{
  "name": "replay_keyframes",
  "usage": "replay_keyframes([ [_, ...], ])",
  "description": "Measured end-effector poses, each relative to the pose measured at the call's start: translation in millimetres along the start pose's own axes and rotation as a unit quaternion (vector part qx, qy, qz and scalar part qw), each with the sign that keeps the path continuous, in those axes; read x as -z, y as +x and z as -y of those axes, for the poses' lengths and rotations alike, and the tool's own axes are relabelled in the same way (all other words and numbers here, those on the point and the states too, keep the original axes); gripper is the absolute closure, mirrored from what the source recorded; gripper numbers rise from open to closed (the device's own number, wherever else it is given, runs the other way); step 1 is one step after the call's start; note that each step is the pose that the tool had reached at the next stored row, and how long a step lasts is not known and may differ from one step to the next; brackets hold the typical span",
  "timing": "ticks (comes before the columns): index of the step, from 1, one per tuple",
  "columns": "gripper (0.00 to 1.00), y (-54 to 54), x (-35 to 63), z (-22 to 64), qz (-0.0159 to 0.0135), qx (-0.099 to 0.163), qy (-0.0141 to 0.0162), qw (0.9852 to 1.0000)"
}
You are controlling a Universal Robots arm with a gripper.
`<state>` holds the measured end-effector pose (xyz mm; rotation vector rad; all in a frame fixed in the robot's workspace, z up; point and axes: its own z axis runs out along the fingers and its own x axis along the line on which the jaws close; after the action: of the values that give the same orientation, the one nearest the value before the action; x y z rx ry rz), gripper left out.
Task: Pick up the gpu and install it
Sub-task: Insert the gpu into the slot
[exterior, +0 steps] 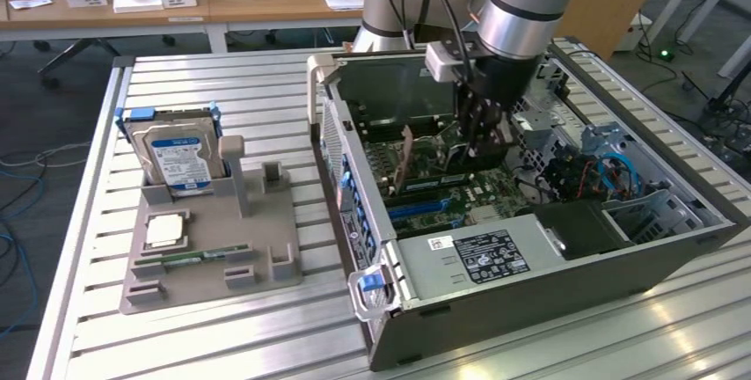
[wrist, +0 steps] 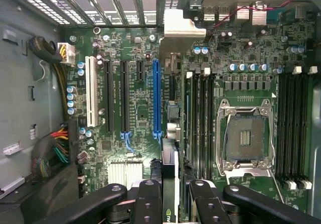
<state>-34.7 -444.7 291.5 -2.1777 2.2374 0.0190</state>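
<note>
My gripper (wrist: 173,186) is shut on the gpu (wrist: 170,148), a thin dark card seen edge-on between the black fingers (wrist: 148,201). The card's pale metal bracket (wrist: 183,28) sits away from the rear wall of the case. The card hangs over the motherboard, just beside the blue slot (wrist: 157,98) and next to the memory slots (wrist: 198,118); I cannot tell whether it touches a slot. In the exterior view the gripper (exterior: 479,156) is low inside the open computer case (exterior: 528,222), above the green board.
An empty processor socket (wrist: 246,138), a white slot (wrist: 91,98) and bundled cables (wrist: 55,153) surround the card. On the slatted table, a grey fixture (exterior: 211,257) holds a silver hard drive (exterior: 176,156) and a green memory stick (exterior: 193,259). The case walls stand close around the arm.
</note>
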Motion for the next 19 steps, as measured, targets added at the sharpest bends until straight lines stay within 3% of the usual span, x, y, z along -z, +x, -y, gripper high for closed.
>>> replay_keyframes([
  [19, 0.74, 2.1, -3.7, -0.8, -0.0004, 0.002, 0.0, 1.0],
])
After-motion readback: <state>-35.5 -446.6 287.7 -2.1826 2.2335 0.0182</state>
